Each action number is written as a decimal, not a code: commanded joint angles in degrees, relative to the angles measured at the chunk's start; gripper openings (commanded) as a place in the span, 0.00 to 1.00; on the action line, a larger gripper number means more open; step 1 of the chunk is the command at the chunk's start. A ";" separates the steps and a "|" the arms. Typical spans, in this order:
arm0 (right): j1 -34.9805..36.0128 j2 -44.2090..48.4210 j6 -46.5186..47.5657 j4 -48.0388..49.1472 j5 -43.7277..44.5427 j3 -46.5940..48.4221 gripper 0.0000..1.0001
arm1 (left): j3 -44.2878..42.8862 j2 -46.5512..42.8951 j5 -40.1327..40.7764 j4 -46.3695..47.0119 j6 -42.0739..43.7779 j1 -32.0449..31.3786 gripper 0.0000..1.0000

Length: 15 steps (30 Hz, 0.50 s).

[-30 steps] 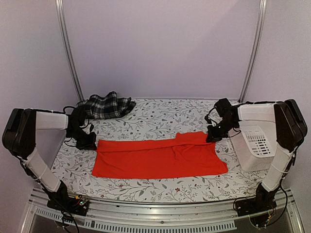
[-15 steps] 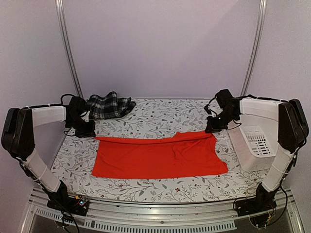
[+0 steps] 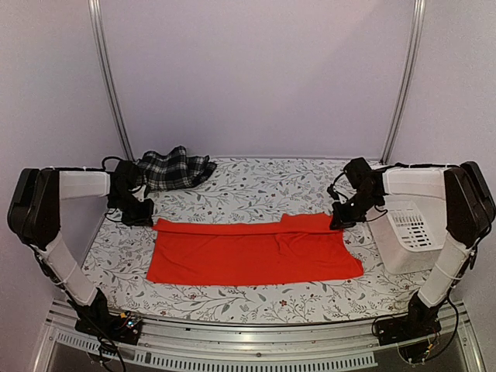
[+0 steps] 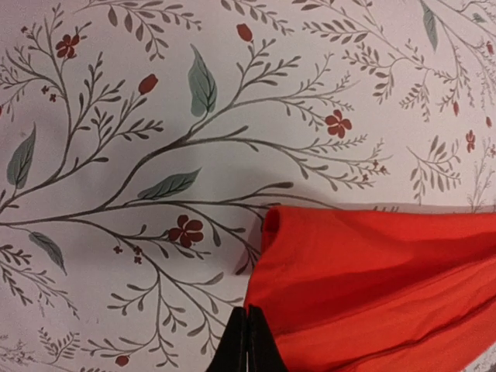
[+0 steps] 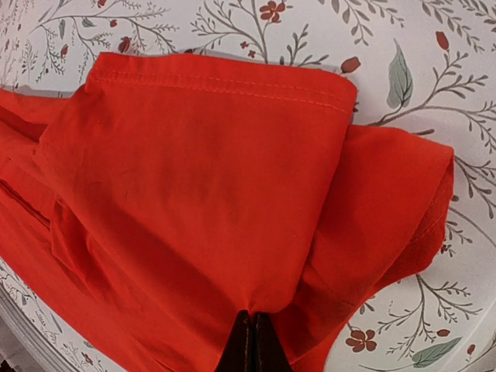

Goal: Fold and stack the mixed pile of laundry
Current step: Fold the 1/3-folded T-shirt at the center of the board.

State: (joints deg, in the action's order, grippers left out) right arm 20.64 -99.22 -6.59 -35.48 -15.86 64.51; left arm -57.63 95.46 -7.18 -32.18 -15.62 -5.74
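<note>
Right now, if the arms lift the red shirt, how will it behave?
Probably floppy: the red shirt puckers where the right fingers pinch it. Likely light, being thin cloth lying in soft folds. It should sag between both grips.

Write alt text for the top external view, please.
A red shirt lies spread on the floral table cover, the left gripper and right gripper pinching its far corners with jaws shut. A crumpled plaid garment sits at the back left; a white basket stands at the right edge.

white basket (image 3: 408,232) (slotted side) at right edge | floral table cover (image 3: 256,184) flat
</note>
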 commanded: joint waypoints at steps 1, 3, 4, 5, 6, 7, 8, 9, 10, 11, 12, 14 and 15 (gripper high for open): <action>0.51 -1.78 -0.09 0.97 -0.52 -2.09 0.00 | 1.11 1.88 1.59 0.28 0.86 0.00 0.00; 0.51 -1.11 0.00 0.24 -0.65 -2.32 0.00 | 1.13 1.96 1.46 0.48 0.76 0.02 0.00; 0.50 -0.52 0.07 -0.65 -0.06 -1.50 0.00 | 0.91 1.85 1.13 0.60 0.74 0.01 0.00; 0.49 -0.01 0.28 -1.32 0.43 -0.35 0.00 | 0.70 1.51 0.53 0.81 0.71 -0.05 0.00; 0.45 0.82 0.70 -1.98 0.77 1.09 0.00 | 0.61 1.00 0.24 1.10 0.67 -0.06 0.00; 0.43 1.03 0.99 -2.64 0.83 2.64 0.00 | 0.47 0.48 -0.04 1.35 0.72 -0.06 0.00; 0.38 0.99 1.30 -3.64 0.78 4.48 0.00 | 0.23 0.28 -0.03 1.41 0.86 -0.06 0.00; 0.38 0.64 1.75 -4.37 0.67 5.83 0.00 | -0.10 0.36 0.20 1.05 1.13 -0.04 0.00; 0.36 -0.40 2.02 -4.64 0.52 6.45 0.00 | -0.54 0.60 0.64 0.66 1.49 -0.06 0.00; 0.40 -1.35 2.31 -4.80 0.22 6.21 0.00 | -0.75 0.93 0.94 0.29 1.92 -0.06 0.00; 0.45 -2.06 2.55 -4.85 -0.28 5.56 0.00 | -0.89 1.30 1.20 0.08 2.24 -0.06 0.00; 0.70 -3.23 2.48 -4.50 -1.11 3.35 0.00 | -0.92 1.86 1.39 -0.07 2.53 -0.04 0.00; 0.89 -3.27 2.40 -4.26 -1.33 2.35 0.00 | -0.79 1.91 1.19 -0.03 2.59 -0.06 0.00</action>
State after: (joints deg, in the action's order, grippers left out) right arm 21.02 -100.33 -5.13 -38.04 -16.40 69.65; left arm -57.19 97.14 -6.81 -32.12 -14.57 -5.74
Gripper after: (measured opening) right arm 0.004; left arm 0.003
